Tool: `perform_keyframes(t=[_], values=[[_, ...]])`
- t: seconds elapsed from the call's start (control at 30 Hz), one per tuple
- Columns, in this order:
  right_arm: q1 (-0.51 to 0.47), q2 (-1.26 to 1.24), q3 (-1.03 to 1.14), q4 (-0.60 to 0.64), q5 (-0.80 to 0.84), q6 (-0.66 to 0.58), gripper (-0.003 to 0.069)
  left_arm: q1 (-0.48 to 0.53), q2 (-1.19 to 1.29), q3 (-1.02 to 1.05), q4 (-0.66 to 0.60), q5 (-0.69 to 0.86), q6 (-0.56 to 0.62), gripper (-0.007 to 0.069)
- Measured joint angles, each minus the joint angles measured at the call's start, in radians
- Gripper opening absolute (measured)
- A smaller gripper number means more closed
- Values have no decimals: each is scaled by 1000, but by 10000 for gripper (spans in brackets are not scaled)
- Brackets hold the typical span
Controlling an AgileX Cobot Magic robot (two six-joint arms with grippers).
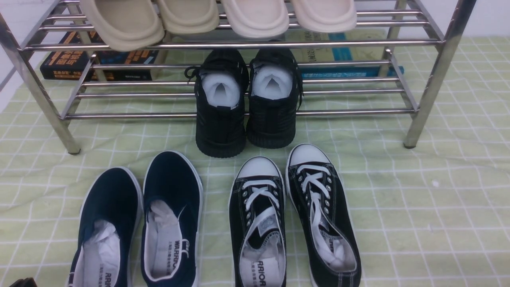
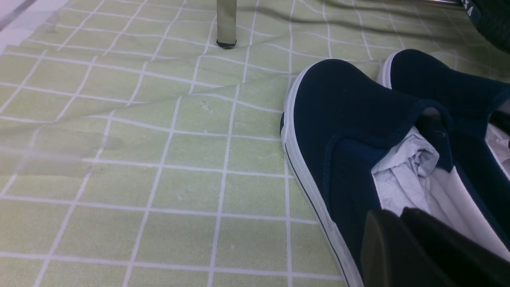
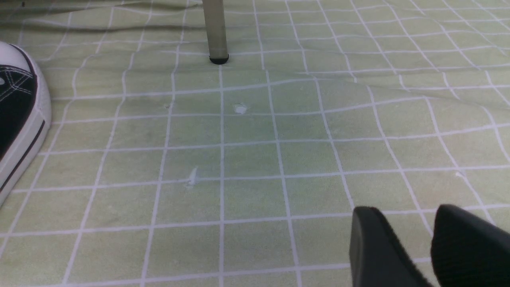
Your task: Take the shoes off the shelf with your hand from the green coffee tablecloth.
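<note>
The navy-blue shoes (image 1: 139,211) lie side by side on the green coffee tablecloth (image 1: 418,207) at the front left. Their toes point at the shelf (image 1: 239,44), and white paper is stuffed inside. In the left wrist view the nearer shoe (image 2: 350,107) fills the right side. My left gripper (image 2: 392,213) hangs near that shoe's heel end with its fingers together and nothing visible between them. Only a black corner of it (image 1: 23,282) shows in the front view, left of the shoes. My right gripper (image 3: 406,209) is open and empty over bare cloth.
Black sneakers (image 1: 247,111) sit on the shelf's lower tier, with beige slippers (image 1: 223,16) on the top tier. Black lace-ups with white toe caps (image 1: 291,215) lie on the cloth right of the navy pair. Books (image 1: 67,59) lie behind the shelf. A shelf leg (image 3: 215,32) stands ahead of the right gripper.
</note>
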Motion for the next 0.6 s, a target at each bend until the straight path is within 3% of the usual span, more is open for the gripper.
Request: perform_keyframes(t=[0.6], values=[[0, 0, 0, 1, 0, 0, 240, 0, 0, 0, 0, 0, 1, 88]])
